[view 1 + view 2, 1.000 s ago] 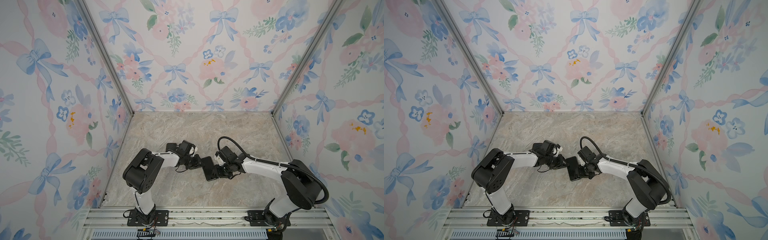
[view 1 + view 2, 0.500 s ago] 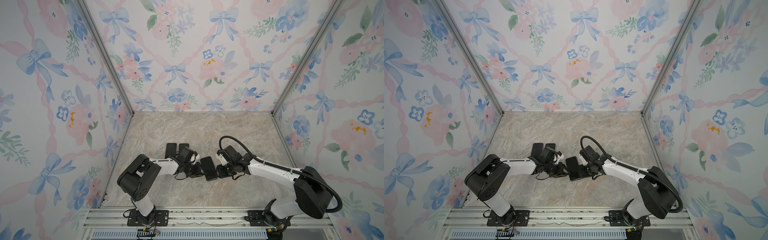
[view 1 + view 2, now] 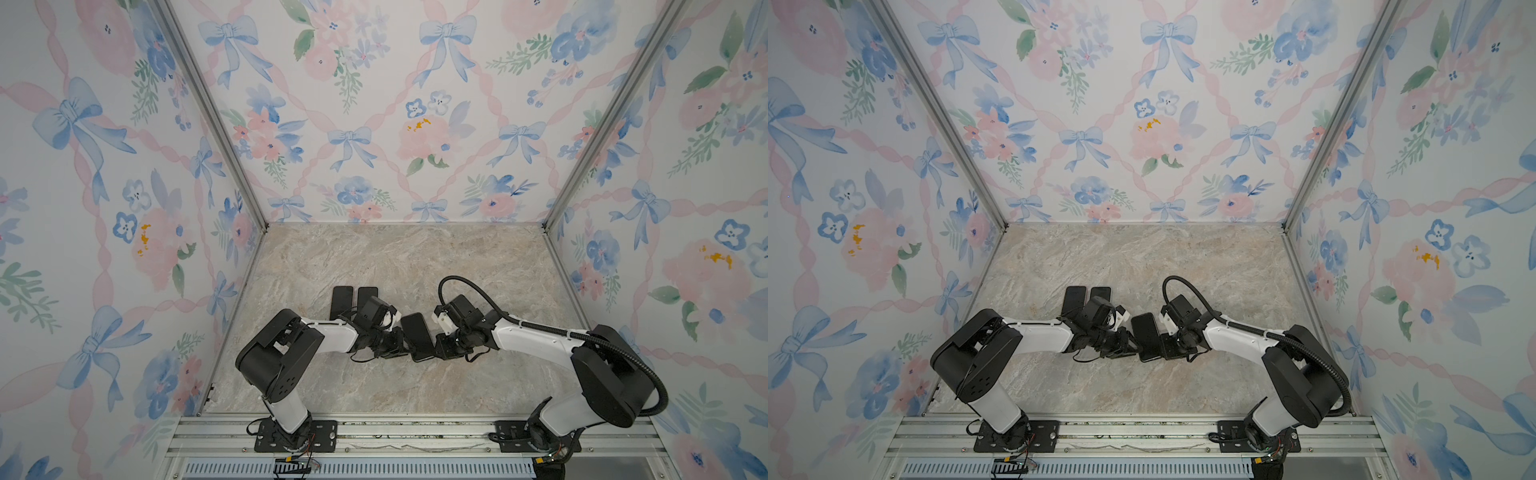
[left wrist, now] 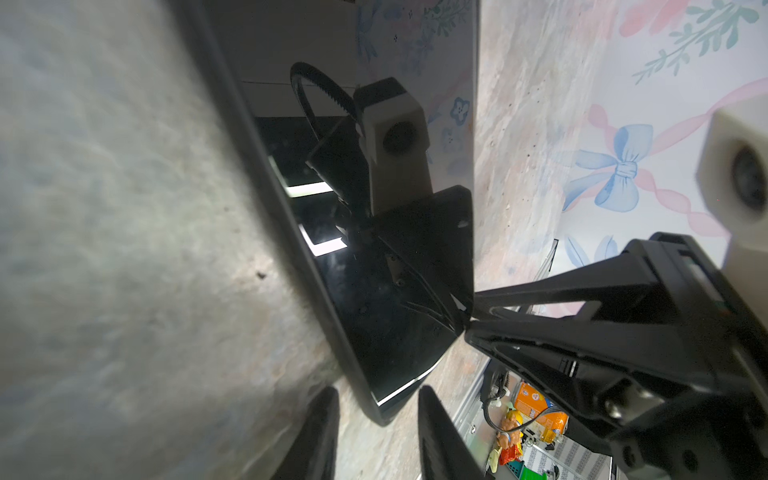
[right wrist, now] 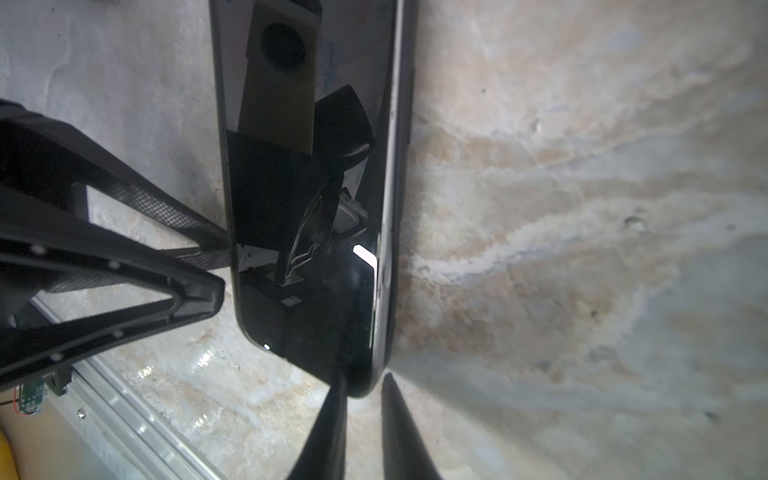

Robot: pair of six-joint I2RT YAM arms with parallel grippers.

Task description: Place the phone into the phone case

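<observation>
The black phone point(image 3: 417, 336) point(image 3: 1147, 336) sits on the marble table between my two grippers, its glossy screen mirroring the wrist cameras point(image 4: 374, 266) point(image 5: 299, 232). My right gripper point(image 3: 434, 350) point(image 5: 361, 399) is closing on the phone's near corner, one finger across the screen and the other behind the edge. My left gripper point(image 3: 405, 345) point(image 4: 378, 419) is open and straddles the opposite corner with table showing between finger and phone. Two flat black panels point(image 3: 341, 301) point(image 3: 1074, 300) lie side by side behind the left wrist. They look like other phones.
Floral walls enclose the marble table point(image 3: 395, 257) on three sides. An aluminium rail point(image 3: 415, 432) carrying both arm bases runs along the front edge. The right arm's black cable point(image 3: 446, 286) loops up above its wrist.
My right jaws have narrowed from half open onto the phone's corner. The left arm has drawn back off the two black panels, uncovering them. The phone has barely moved.
</observation>
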